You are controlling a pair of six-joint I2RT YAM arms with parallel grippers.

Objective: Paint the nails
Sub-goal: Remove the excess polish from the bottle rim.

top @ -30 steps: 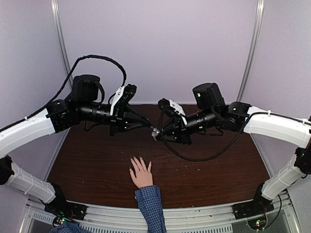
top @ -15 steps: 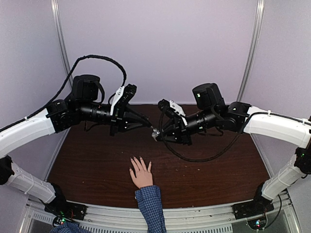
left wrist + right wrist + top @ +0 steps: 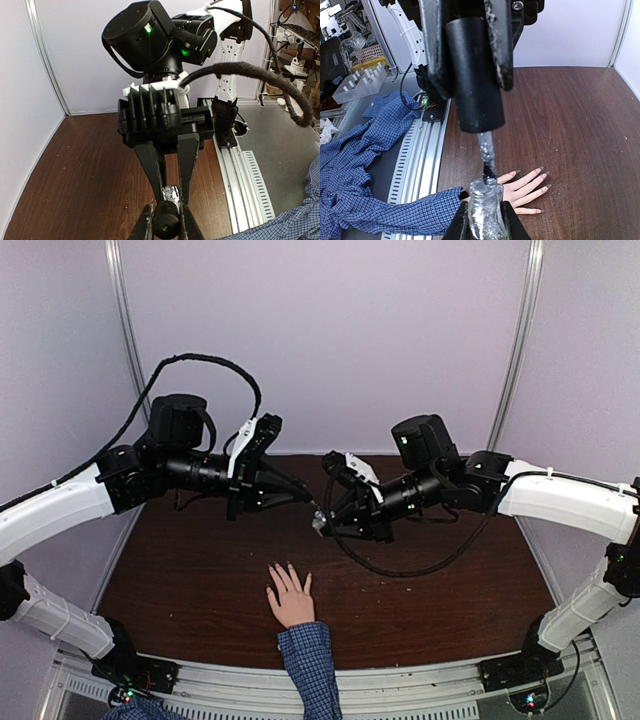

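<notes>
Nails [image 3: 547, 173] long, tapered, hand [image 3: 517, 192] flat on dark wood-grain table [image 3: 570, 125]

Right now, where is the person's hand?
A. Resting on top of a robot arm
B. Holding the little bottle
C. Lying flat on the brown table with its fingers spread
C: the hand lies palm down on the table, fingers spread, touching nothing else.

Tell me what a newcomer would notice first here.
The left gripper and right gripper meet in mid-air over the table: the left pinches a black cap, the right a glittery bottle, a brush stem between them. Near the front edge a hand lies flat on the wood, nails up.
</notes>
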